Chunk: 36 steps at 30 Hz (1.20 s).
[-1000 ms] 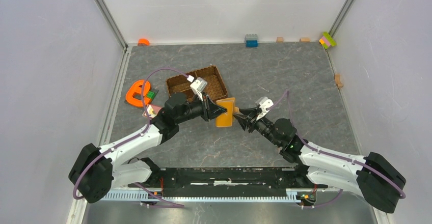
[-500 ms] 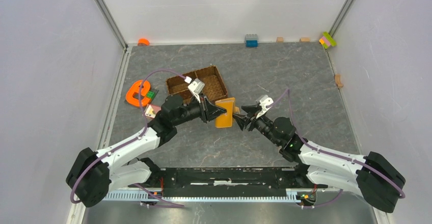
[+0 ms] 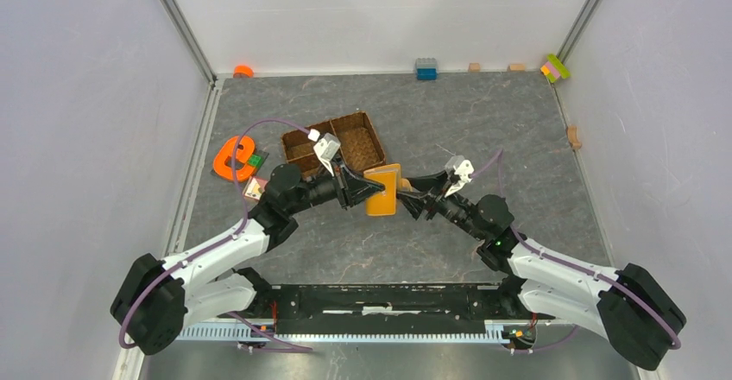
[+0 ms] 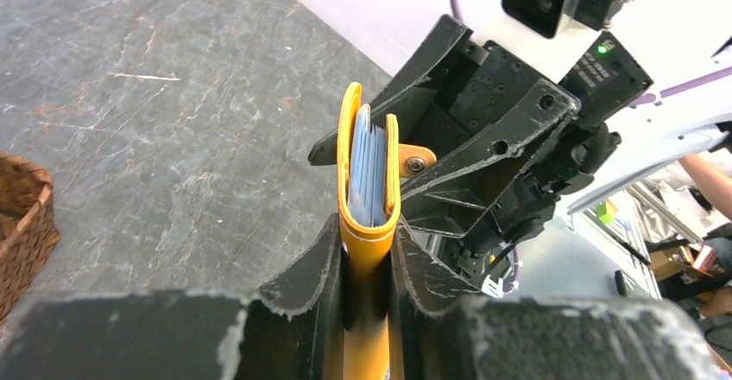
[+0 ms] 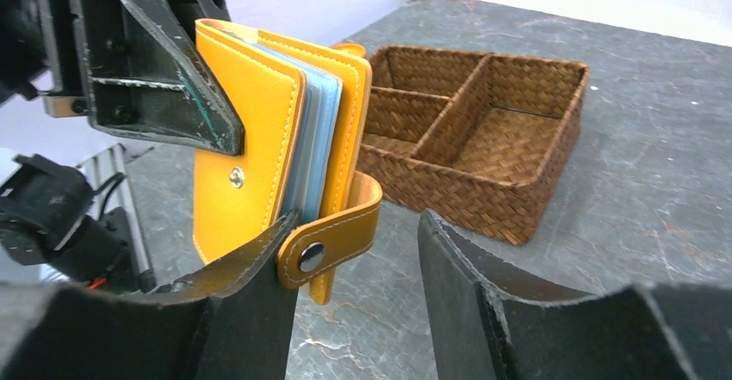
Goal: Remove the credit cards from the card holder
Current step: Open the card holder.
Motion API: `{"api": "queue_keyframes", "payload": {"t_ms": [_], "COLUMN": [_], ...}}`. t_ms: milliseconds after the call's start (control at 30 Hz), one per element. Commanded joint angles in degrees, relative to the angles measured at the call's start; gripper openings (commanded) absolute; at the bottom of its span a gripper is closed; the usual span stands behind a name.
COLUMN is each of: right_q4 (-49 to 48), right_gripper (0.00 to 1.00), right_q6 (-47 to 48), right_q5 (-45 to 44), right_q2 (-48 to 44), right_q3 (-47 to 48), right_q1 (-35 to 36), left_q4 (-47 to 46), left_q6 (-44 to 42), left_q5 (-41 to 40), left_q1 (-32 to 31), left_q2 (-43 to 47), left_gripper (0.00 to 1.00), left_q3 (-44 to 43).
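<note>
left gripper [image 4: 369, 268]: jaws clenched on the card holder [image 4: 369, 224], one finger flat on each orange cover, gripping it at the end nearest that wrist.
card holder: stands on edge between the two grippers, covers slightly parted; its free end juts past the left jaws toward the right gripper [image 5: 358, 224].
credit cards: cannot be told apart from the pale blue-grey leaves [image 5: 324, 138] packed between the covers; none sticks out past the cover edges.
right gripper: jaws released and set wide, level with the holder's lower corner.
snap tab [image 5: 332, 240]: hangs unsnapped inside the right jaws, resting against one finger; the other finger is well apart from it.
woven divided tray [image 5: 483, 207]: on the counter [image 3: 483, 129] just beyond the holder and the left jaws, its near corner close to them.
open room: bare grey counter beyond and beside the right jaws, out to the far and side walls.
orange e-shaped toy [image 3: 231, 157]: beside the left arm, well apart from its jaws.
far edge: a blue brick [image 3: 425, 69] against the back wall.
</note>
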<state>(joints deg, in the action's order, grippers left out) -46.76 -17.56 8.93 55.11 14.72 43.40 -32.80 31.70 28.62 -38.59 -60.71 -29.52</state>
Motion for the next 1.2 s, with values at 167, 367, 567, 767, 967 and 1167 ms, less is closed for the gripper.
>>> {"api": "queue_keyframes", "payload": {"t_ms": [167, 367, 567, 767, 967, 1167], "right_q4": [-13.3, -16.5, -8.0, -4.6, -1.0, -0.8], "right_gripper": [0.48, 0.21, 0.00, 0.00, 0.00, 0.00], "right_q6": [-6.3, -7.6, -6.4, -6.5, -6.4, -7.5], "right_q5": [15.4, 18.5, 8.7, 4.0, 1.2, 2.5], "right_q2": [1.8, 3.5, 2.7, 3.5, 5.2, 7.4], "right_q3": [-1.4, -1.3, -0.3, 0.4, 1.7, 2.9], "right_q1": [-1.3, -1.3, -1.4, -1.7, -1.7, -1.7], "left_q4": [-11.5, -11.1, 14.0, 18.3, 18.8, 18.6], "left_q6": [5.8, 4.5, -2.8, -2.8, -3.6, -3.5], "left_q5": [6.7, 5.7, -15.5, -17.5, -15.1, -12.2], "left_q1": [-0.1, -0.1, -0.2, -0.2, -0.3, -0.3], "left_q2": [0.4, -0.3, 0.2, -2.6, -3.5, -5.8], "left_gripper": [0.02, 0.22, 0.60, 0.80, 1.00, 1.00], "left_q3": [1.1, 1.1, -4.0, -6.5, -7.1, -8.1]}}
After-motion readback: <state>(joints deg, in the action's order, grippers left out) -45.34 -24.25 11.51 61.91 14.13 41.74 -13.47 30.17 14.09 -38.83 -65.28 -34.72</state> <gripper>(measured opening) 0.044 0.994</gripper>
